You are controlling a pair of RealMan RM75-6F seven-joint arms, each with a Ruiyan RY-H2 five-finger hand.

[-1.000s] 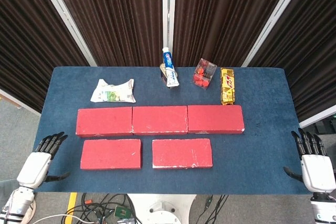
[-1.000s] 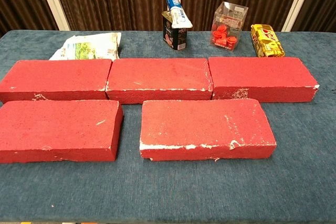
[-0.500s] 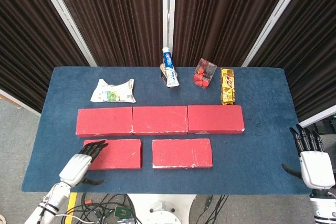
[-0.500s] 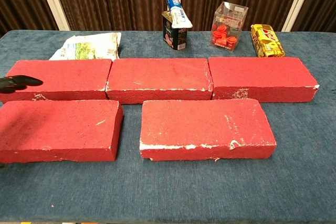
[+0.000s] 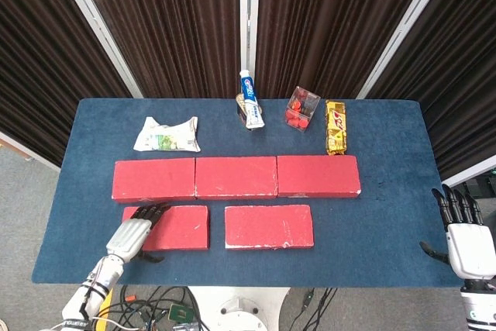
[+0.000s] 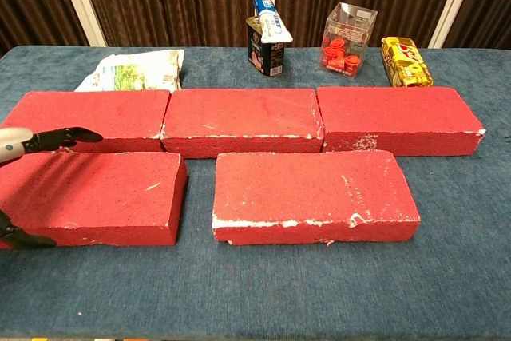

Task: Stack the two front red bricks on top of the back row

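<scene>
my left hand [image 5: 133,233] lies over the near left corner of the front left brick [image 5: 177,227], its fingers [image 5: 152,212] spread apart and reaching along the brick's top toward the back row, holding nothing; whether they touch the surface i cannot tell. in the chest view the fingertips [image 6: 70,135] show above that brick's far edge, with the thumb [image 6: 24,239] low by its front face. just beyond those fingertips sits the back row [image 5: 236,177], three red bricks laid end to end on the blue counter [image 5: 380,215]. to the right of my left fingers, the front right brick [image 5: 269,226] lies flat, a gap between it and the left one. my right hand [image 5: 465,241] hangs at the counter's near right corner, well apart from any brick, fingers spread and empty. far beyond my fingers are a crumpled packet [image 5: 167,134], a toothpaste tube [image 5: 249,98] leaning on a small can, a clear box [image 5: 301,108] of red pieces, and a yellow bar [image 5: 335,127].
</scene>
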